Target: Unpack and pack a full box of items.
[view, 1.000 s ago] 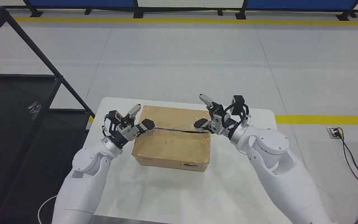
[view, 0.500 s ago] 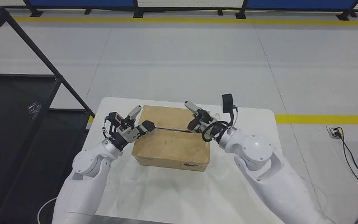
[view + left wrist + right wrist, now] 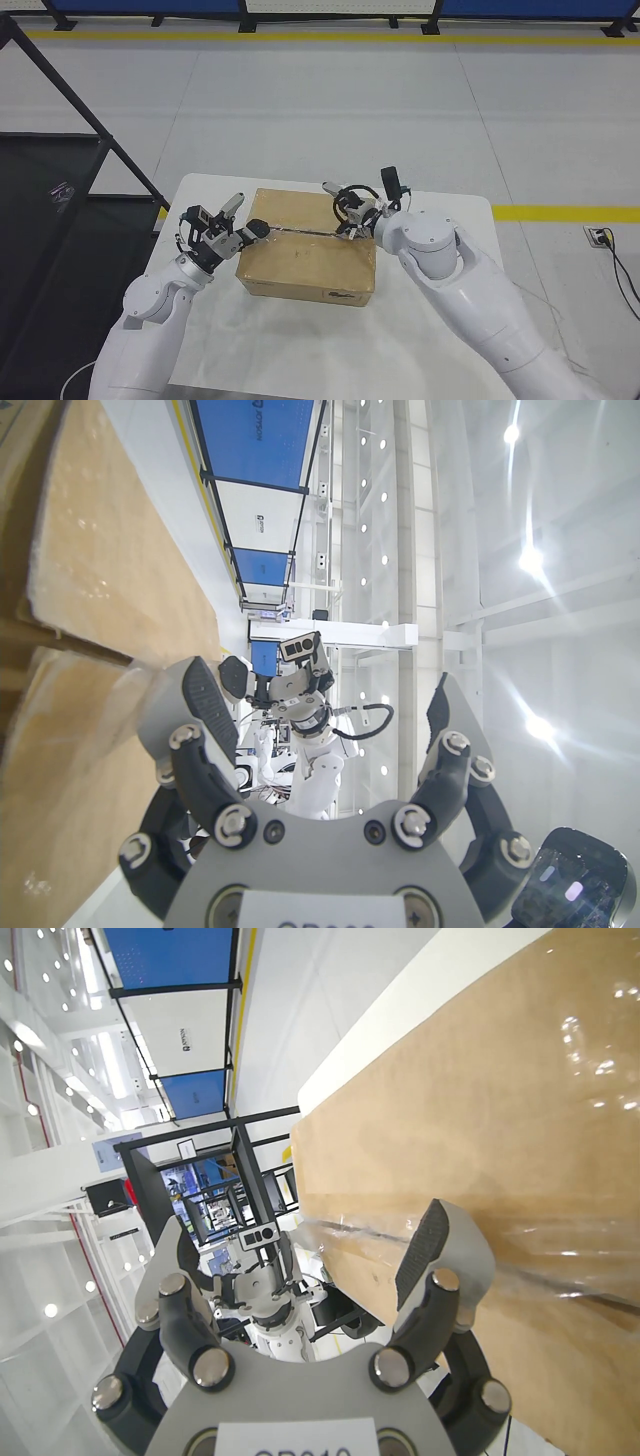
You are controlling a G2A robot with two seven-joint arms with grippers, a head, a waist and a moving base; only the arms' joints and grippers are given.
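- The left gripper (image 3: 246, 214) sits at the left end of the cardboard box (image 3: 305, 255), its fingers spread apart and holding nothing. One finger pad (image 3: 202, 695) touches the end of the centre seam, where clear tape folds over the box edge.
- The right gripper (image 3: 343, 208) is likewise spread and empty at the opposite end of the seam. One of its pads (image 3: 422, 1248) lies against the clear tape (image 3: 550, 1258), just beside the line where the flaps meet.
- The box lies closed in the middle of the white worktop (image 3: 300, 345). Its top flaps are sealed along the seam that runs from one gripper to the other, so unpacking appears not yet begun.
- Placing a gripper at each seam end looks meant to work on the tape where it wraps over an edge and is easiest to catch. The other gripper would steady the box against sliding.
- The box's far long edge runs near the far edge of the worktop, leaving little room there.
- Bare worktop lies on the near side and beyond the right end, likely the best places to set items down.
- A black frame (image 3: 90, 130) stands just off the worktop's left side and may limit the left arm's outward swing.
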